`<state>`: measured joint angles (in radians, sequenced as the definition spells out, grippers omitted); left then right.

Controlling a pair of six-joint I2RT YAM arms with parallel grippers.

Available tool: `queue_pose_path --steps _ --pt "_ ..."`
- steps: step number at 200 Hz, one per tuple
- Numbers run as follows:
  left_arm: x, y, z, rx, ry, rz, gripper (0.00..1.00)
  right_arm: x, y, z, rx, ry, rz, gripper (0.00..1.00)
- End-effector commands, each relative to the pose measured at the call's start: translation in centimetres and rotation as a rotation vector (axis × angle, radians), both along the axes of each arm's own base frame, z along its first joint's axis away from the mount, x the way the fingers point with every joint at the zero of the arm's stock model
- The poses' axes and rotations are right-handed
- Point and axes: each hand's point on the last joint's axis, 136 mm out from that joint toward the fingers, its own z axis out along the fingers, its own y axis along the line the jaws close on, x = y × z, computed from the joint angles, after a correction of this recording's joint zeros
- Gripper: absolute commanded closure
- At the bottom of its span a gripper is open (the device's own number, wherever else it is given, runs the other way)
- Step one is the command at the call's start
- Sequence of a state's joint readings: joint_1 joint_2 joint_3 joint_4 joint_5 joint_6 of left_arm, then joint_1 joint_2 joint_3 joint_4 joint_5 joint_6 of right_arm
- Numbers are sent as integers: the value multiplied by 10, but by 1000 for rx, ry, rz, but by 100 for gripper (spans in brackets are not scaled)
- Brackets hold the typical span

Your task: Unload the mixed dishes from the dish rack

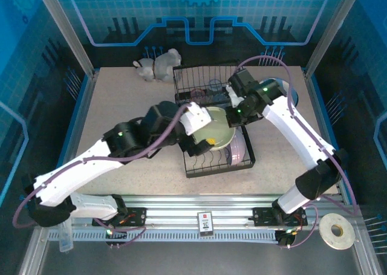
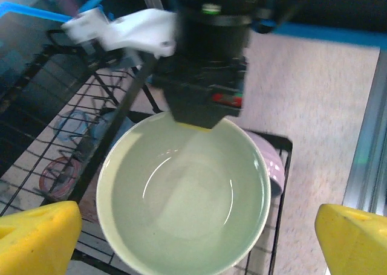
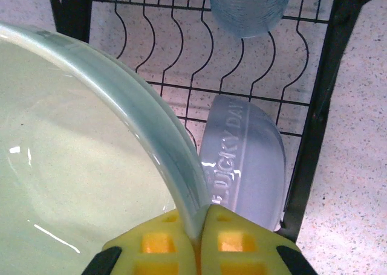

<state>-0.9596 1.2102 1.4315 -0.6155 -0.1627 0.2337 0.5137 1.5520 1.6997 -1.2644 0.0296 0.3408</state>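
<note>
The pale green bowl [image 2: 184, 196] sits over the middle of the black wire rack [image 1: 242, 166], tipped a little, with its hollow open to the left wrist camera. I cannot tell whether its underside touches the wires. The right pincer [image 3: 198, 226] is closed tight on the bowl's rim, its two yellow tips pressed to either side of the edge. From the left wrist the black body of that arm hangs right over the far rim of the bowl.

The left pincer [image 2: 195, 236] is spread as wide as it goes. Its yellow fingers [image 2: 36, 236] stand one at each side of the bowl's near edge, apart from it and holding nothing.

Just beside the green bowl, on its right in the overhead view, a lavender bowl [image 3: 248, 166] lies in the rack's lower tier, partly tucked under the green one, with raised letters on its side. Further back in the rack are a blue-grey tumbler [image 3: 248, 9] and a pink tumbler [image 2: 57, 175], both lying behind the wires.

Beyond the rack's far left corner a white animal figurine [image 1: 157, 63] stands on the speckled table [image 1: 121, 106]. A roll of tape [image 1: 337, 231] lies off the near right corner, well apart from everything else.
</note>
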Motion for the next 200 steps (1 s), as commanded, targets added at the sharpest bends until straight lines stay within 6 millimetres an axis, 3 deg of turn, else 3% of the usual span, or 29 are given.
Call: queue_pose_path --steps 1,19,33,70,90,138,200 --pt "7 15 22 -224 95 87 1 -6 -2 45 156 -89 -30 100" --pt "18 36 21 -307 161 171 1 -11 -13 62 185 -126 -56 100" --pt "24 46 9 -324 218 219 1 -16 -24 75 216 -158 -86 100" --pt "28 61 -50 -254 372 341 1 -28 -60 99 275 -228 -206 100" --pt "25 66 -85 -252 465 400 1 -34 -84 103 258 -260 -285 100" --pt "18 83 -169 -128 624 550 5 -35 -156 74 158 -254 -517 100" --pt "29 88 -228 -75 758 739 28 -13 -211 9 141 -236 -798 100"
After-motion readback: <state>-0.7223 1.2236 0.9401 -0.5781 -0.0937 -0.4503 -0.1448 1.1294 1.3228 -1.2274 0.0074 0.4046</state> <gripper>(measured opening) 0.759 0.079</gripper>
